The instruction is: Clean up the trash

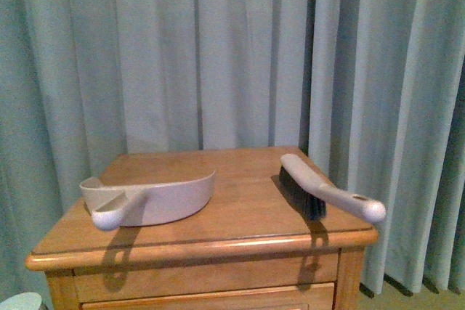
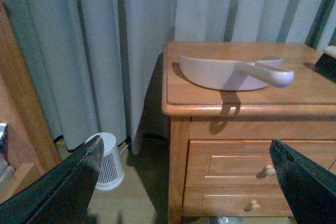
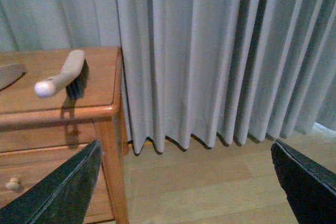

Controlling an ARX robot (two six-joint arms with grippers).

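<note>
The trash is out of view in every frame. A beige dustpan point(image 1: 149, 200) lies on the left of the wooden nightstand point(image 1: 240, 241), handle toward me; it also shows as dustpan point(image 2: 231, 72). A hand brush point(image 1: 320, 190) with dark bristles lies on the right, seen too as the brush point(image 3: 65, 74). My left gripper point(image 2: 191, 182) is open, low beside the nightstand's left side, facing its drawers. My right gripper point(image 3: 189, 182) is open, low to the right of the nightstand, over bare wooden floor. Neither holds anything.
Grey curtains point(image 1: 218, 49) hang behind the nightstand. A small white slatted device point(image 2: 107, 161) stands on the floor by the curtain, left of the nightstand. Wooden furniture point(image 2: 21, 114) rises close on the left. Two drawers with knobs point(image 2: 269, 170) face front.
</note>
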